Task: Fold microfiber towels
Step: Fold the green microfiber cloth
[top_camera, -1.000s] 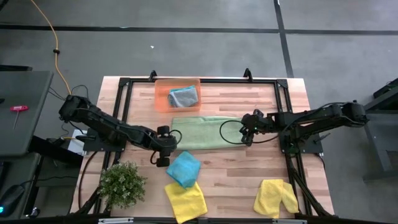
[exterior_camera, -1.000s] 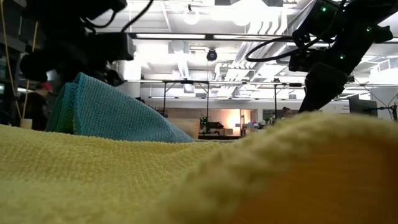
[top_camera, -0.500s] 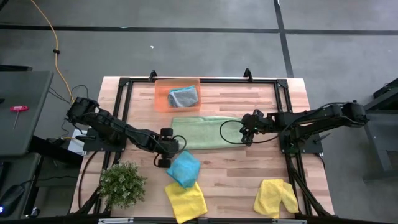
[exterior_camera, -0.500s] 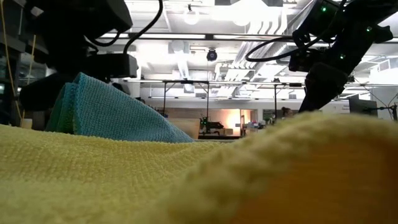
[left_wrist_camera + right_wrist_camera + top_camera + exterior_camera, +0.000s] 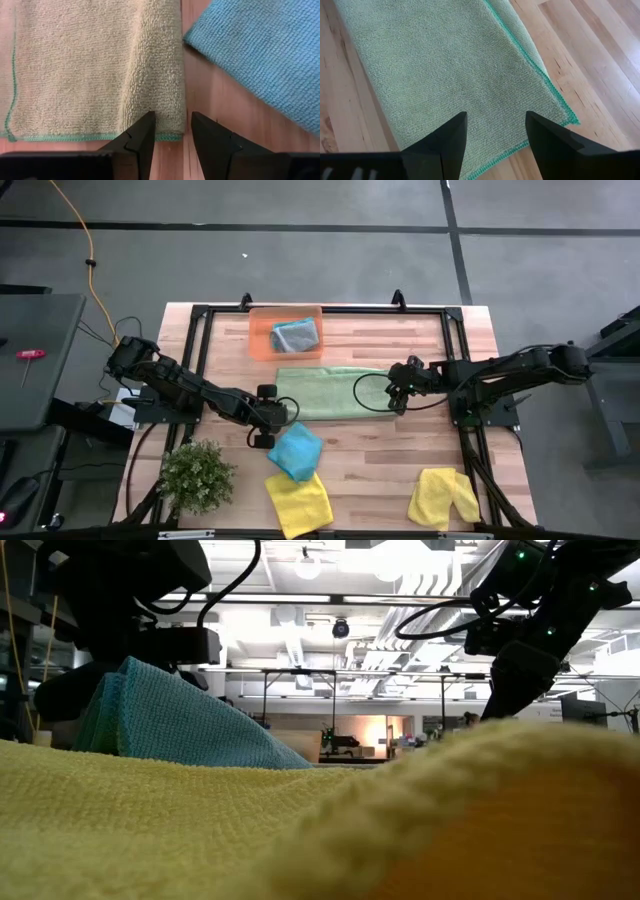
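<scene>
A light green microfiber towel (image 5: 330,392), folded to a long strip, lies flat at the table's middle. My left gripper (image 5: 172,131) is open and low at the strip's left end. One finger is over the cloth (image 5: 100,75) and the other over bare wood, with the towel's near corner (image 5: 172,131) between them. My right gripper (image 5: 495,122) is open over the strip's right end (image 5: 470,65). A teal towel (image 5: 295,450) and two yellow towels (image 5: 298,502) (image 5: 443,497) lie nearer the front edge. My left gripper comes slanting down from the table's left at the green towel's near left corner (image 5: 176,120), which lies flat on the wood. Whether its fingertips (image 5: 147,125) touch the cloth, I cannot tell. My right gripper slants down over the towel's right end; touch cannot be told either.
An orange tray (image 5: 262,340) at the far side holds a folded grey-blue towel (image 5: 296,334). A small bushy plant (image 5: 197,475) stands at the near left corner. A black frame (image 5: 200,315) runs round the table. Bare wood lies between the green strip and the front towels.
My left gripper has sunk and moved toward the green towel's left end, rolling slightly, then stopped there. Its fingers keep the same gap. The towels have not moved.
</scene>
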